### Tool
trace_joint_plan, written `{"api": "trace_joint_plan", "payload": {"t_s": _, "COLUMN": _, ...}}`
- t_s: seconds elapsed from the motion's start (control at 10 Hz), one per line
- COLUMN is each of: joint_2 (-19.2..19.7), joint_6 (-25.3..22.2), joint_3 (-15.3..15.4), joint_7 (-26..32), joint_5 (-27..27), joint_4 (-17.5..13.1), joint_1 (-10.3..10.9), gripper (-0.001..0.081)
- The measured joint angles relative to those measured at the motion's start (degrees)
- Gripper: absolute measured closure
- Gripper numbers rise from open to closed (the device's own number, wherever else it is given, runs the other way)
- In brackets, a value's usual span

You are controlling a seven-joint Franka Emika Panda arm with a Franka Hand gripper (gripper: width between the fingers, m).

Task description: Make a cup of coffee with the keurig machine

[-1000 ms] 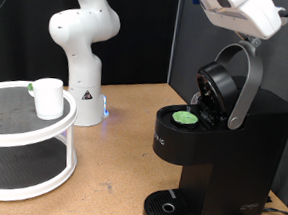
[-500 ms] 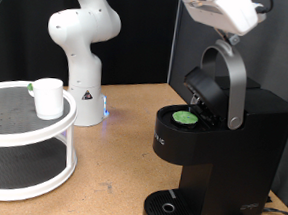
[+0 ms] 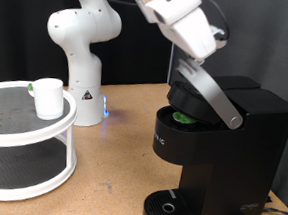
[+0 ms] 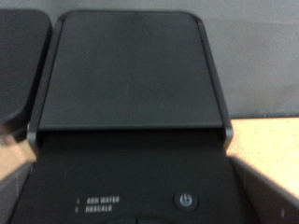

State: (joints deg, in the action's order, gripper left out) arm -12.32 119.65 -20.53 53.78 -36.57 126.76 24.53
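Now, coffee maker (image 3: 215, 158): black, boxy, right of frame; grey-handled lid (image 3: 207, 92) half lowered.
Cup (image 3: 48, 97): white, on round rack (image 3: 31, 139), left.
Claw (image 3: 193, 53): at lid handle; spread unclear.

Keurig machines: one, the black keurig machine (image 3: 221, 154), also seen from above in the wrist view (image 4: 131, 112).
Cups: one white cup (image 3: 47, 97).
Coffee pods: one green-topped pod (image 3: 185, 117) in the machine's chamber.
Lid handles: one grey handle band (image 3: 213, 93) on the lid.
Drip trays: one round drip tray (image 3: 166, 207).
Power buttons: one power button (image 4: 185, 200).
Tiered stands: one white two-shelf stand (image 3: 26, 138).
Robot arms: one white arm (image 3: 84, 43).
Tables: one wooden table (image 3: 114, 175).
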Motion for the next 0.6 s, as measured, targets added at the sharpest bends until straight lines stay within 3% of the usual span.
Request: {"api": "trace_joint_plan", "payload": {"t_s": 0.6, "joint_2": -0.07, "joint_6": 0.0, "joint_3": -2.42, "joint_7": 4.78, "joint_5": 0.01, "joint_4": 2.59, "joint_1": -1.43, "gripper": 0.0806}}
